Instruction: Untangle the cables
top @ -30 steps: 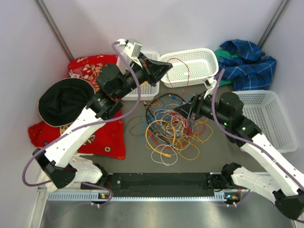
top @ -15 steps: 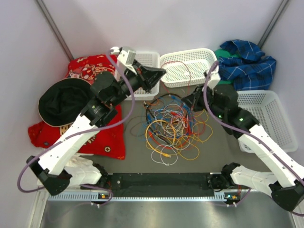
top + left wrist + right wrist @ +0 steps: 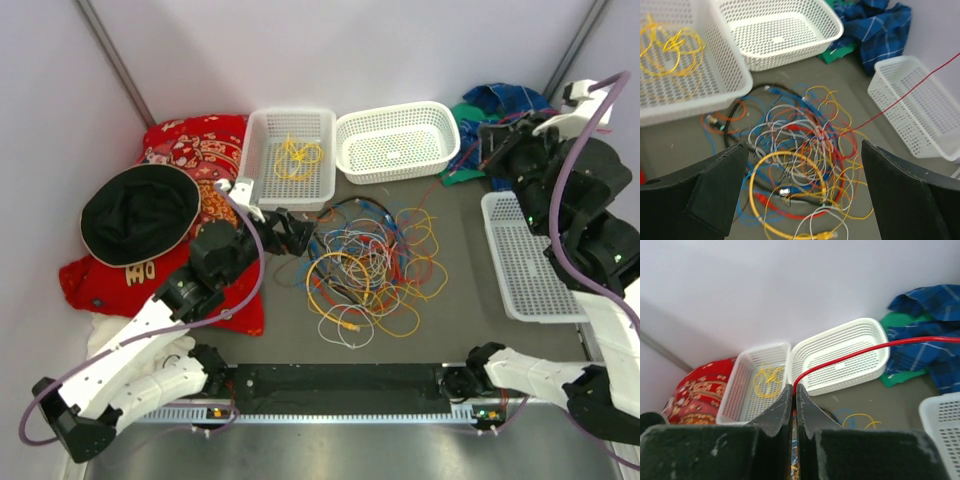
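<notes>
My right claw (image 3: pixel 794 390) pinches the red cable (image 3: pixel 850 353); my left claw (image 3: pixel 802 172) gapes wide over the tangled cables (image 3: pixel 365 265)

Pale, plain walls (image 3: pixel 400 40) on three sides, evenly lit, no hard shadows, with two dark slanted struts (image 3: pixel 115 60) in the back corners. Below, a dull grey tabletop (image 3: pixel 450 330), a perforated metal rail (image 3: pixel 330 412) along its near edge. Around the margins: three white mesh baskets (image 3: pixel 397 140), a red patterned cushion (image 3: pixel 190 140) under a black hat (image 3: pixel 140 212) — and blue checked cloth (image 3: pixel 875 25) far right.
</notes>
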`<act>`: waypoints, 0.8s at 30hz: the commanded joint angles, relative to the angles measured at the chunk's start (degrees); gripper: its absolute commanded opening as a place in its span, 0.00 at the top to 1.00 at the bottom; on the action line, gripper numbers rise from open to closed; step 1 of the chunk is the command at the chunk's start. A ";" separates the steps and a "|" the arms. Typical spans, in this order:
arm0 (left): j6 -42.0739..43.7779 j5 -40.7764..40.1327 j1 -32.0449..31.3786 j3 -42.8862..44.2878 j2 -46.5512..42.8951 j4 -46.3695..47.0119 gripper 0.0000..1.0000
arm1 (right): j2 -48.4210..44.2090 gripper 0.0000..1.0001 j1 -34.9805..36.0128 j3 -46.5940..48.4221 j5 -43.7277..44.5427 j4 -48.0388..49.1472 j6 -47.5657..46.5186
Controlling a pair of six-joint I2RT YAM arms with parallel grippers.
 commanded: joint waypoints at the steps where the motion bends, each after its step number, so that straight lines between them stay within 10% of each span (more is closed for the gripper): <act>1: -2.08 -4.31 0.03 -4.27 -5.74 -3.18 0.01 | 2.74 1.00 -3.14 7.94 11.33 -3.64 -2.25; 11: -5.60 -0.01 0.03 -11.93 -10.06 1.45 0.01 | 7.58 1.00 -7.54 22.02 11.53 -7.32 -0.77; 24: -0.70 25.12 -1.45 -18.44 9.26 58.66 0.01 | 5.12 1.00 -7.54 18.16 0.63 -15.32 9.87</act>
